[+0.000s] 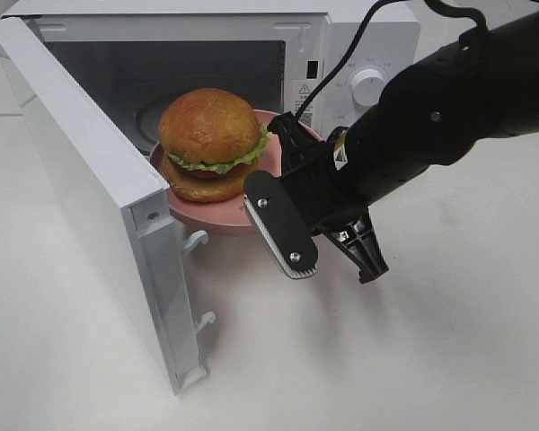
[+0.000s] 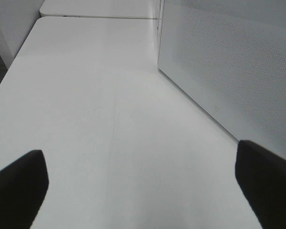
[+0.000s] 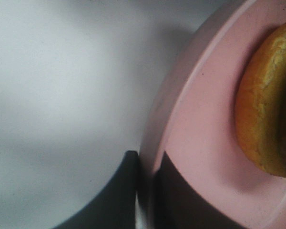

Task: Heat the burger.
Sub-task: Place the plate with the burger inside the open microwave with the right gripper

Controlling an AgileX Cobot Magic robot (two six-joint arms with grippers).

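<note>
The burger [image 1: 211, 135], with a golden-brown bun, green lettuce and dark filling, sits on a round pink plate [image 1: 207, 218]. The plate is at the mouth of the open microwave [image 1: 359, 36], its far part inside and its near part sticking out above the table. My right gripper [image 1: 287, 139] reaches in from the right and is shut on the plate's right rim. The right wrist view shows both dark fingers [image 3: 176, 195] pinching the rim [image 3: 190, 119] beside the burger's bun [image 3: 267, 105]. My left gripper [image 2: 143, 191] is open over bare table, out of the exterior view.
The microwave door [image 1: 90, 180] swings out to the left toward the front; its outer face [image 2: 229, 62] stands close beside my left gripper. The control dial [image 1: 368, 85] is on the microwave's right panel. White tabletop [image 1: 413, 359] spreads in front.
</note>
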